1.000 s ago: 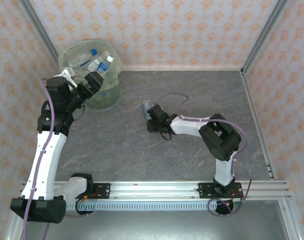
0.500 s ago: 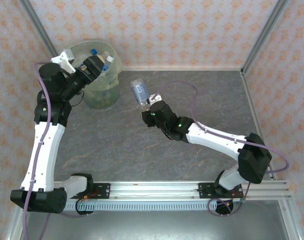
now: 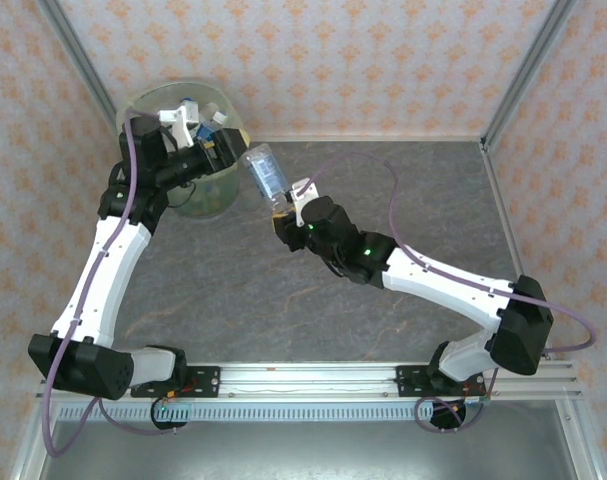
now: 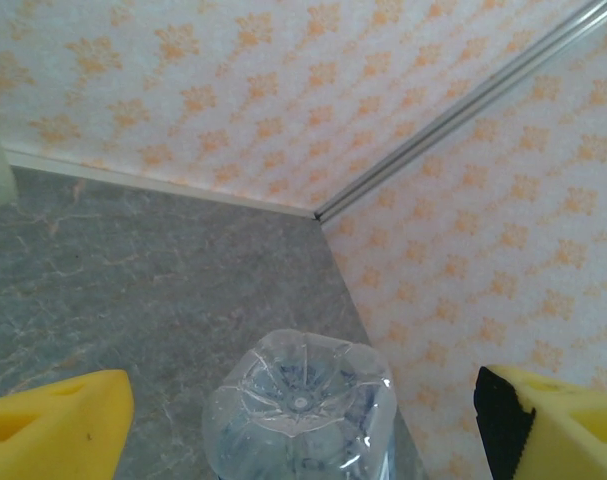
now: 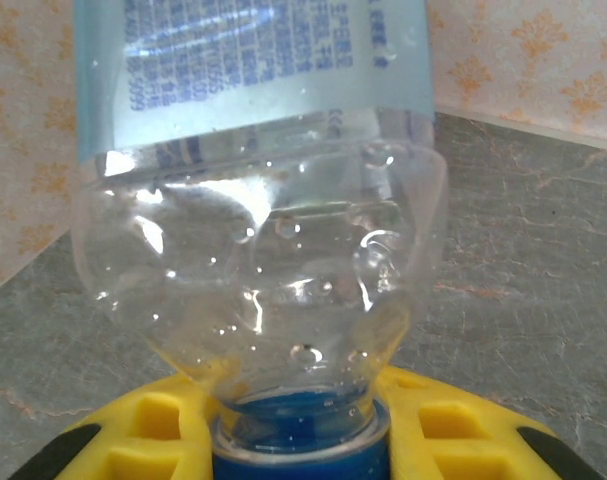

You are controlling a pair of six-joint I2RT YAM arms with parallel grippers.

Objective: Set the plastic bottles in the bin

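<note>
right gripper [image 3: 286,207] clenched on the neck of a bottle [image 3: 265,176], lifted off the table [image 3: 403,190] just right of the bin [image 3: 141,104]. bottle is clear thin plastic, round, dented at the shoulder, droplets inside. pale blue label [image 5: 243,60] with small print that is too blurred to read. blue cap [image 5: 298,447] sits pinched between yellow ribbed fingers [image 5: 143,425]; cap bottom is cut off by the frame edge in the right wrist view, and the top of the bottle is also cut off there.

left gripper [image 3: 221,150] released, jaws wide, at the bin's right rim and pointing at the bottle base. in the left wrist view the base, a moulded star pattern, sits between the yellow fingers [image 4: 53,428] with a gap on each side, not touching. lower part of the bottle is cut off there.

bin is round, translucent pale green, with a thin liner. other bottles [image 3: 190,106] inside, blue caps visible, partly hidden by the left arm; count unclear.

table is grey marbled stone look, matte. wall [image 3: 363,60] has an orange floral print.
</note>
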